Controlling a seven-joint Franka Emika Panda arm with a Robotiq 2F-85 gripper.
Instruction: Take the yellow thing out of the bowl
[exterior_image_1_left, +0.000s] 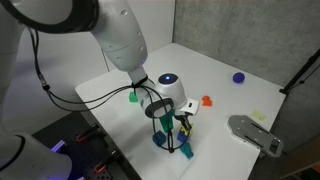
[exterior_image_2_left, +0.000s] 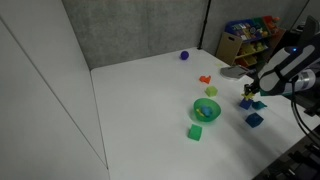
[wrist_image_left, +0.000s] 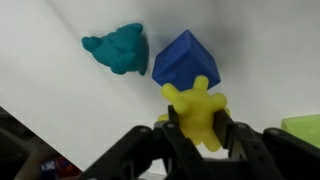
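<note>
My gripper (wrist_image_left: 200, 124) is shut on the yellow thing (wrist_image_left: 195, 100), a small knobbly bright yellow toy piece held between the two fingers above the white table. The green bowl (exterior_image_2_left: 206, 109) stands on the table to the side of the gripper (exterior_image_2_left: 247, 99), apart from it. In the wrist view the bowl is out of view. In an exterior view the gripper (exterior_image_1_left: 171, 128) hangs low over the table near its front edge.
A blue cube (wrist_image_left: 185, 60) and a teal toy (wrist_image_left: 118, 50) lie just under the gripper. A lime-green edge (wrist_image_left: 302, 128) shows at the right. Also on the table are a green cube (exterior_image_2_left: 195, 132), an orange piece (exterior_image_2_left: 205, 79) and a purple ball (exterior_image_2_left: 184, 56). A grey object (exterior_image_1_left: 255, 133) lies at the table's edge.
</note>
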